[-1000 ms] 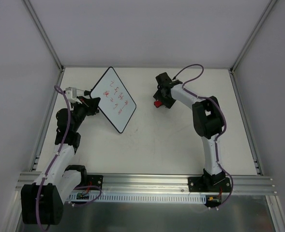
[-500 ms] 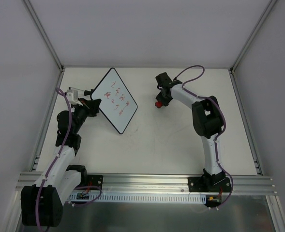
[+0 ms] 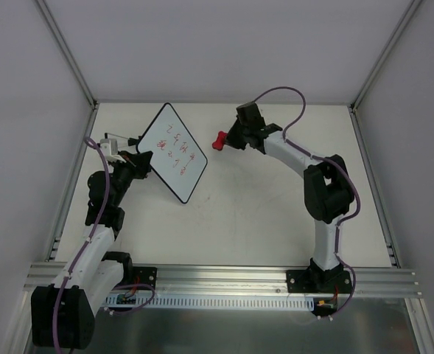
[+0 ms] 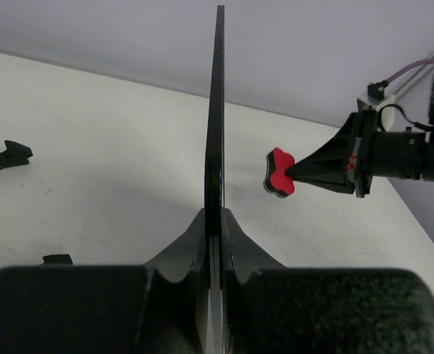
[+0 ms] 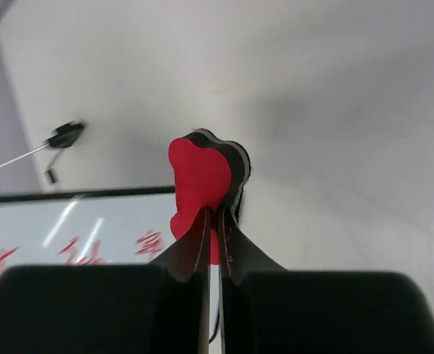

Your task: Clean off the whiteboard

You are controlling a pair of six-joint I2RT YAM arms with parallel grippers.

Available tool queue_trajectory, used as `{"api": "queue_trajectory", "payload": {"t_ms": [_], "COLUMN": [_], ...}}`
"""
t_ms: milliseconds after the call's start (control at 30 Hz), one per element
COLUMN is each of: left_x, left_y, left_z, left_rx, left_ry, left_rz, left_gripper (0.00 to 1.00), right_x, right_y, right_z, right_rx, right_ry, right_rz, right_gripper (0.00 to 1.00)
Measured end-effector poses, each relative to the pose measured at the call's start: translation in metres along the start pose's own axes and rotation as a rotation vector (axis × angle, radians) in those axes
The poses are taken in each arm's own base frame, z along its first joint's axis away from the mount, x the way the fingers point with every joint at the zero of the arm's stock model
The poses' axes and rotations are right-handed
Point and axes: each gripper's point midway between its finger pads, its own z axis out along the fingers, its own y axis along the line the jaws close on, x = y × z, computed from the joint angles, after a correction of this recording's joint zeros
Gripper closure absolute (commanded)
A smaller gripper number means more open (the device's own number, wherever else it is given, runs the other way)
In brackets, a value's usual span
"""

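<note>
At the back left of the table (image 3: 261, 214), the left gripper (image 3: 146, 158) pinches the small black-framed white board (image 3: 172, 151), its red writing (image 3: 178, 145) not yet wiped. The right gripper (image 3: 228, 140) pinches the red bone-shaped eraser (image 3: 219, 140) nearby, not touching the board. Next, I think: press it on the writing and rub.

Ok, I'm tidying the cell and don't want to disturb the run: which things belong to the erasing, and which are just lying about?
In the job: whiteboard, in the left gripper; red eraser, in the right gripper.
Lying about: nothing.
</note>
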Motion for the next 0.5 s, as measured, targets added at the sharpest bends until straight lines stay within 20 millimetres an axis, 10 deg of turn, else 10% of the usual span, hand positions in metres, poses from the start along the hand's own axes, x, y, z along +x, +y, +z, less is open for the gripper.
{"api": "queue_trajectory", "payload": {"t_ms": [267, 500], "left_x": [-0.002, -0.003], "left_y": [0.003, 0.007], "left_z": [0.001, 0.001], "left_rx": [-0.026, -0.042], "left_ry": [-0.014, -0.022], "left_rz": [0.007, 0.029], "left_gripper": [1.0, 1.0], "right_x": [0.035, 0.068], "right_y": [0.146, 0.184], "right_z": [-0.067, -0.09], "right_rx": [-0.561, -0.752], "right_ry": [-0.006, 0.05], "right_rz": [-0.19, -0.251], "right_gripper": [1.0, 1.0]}}
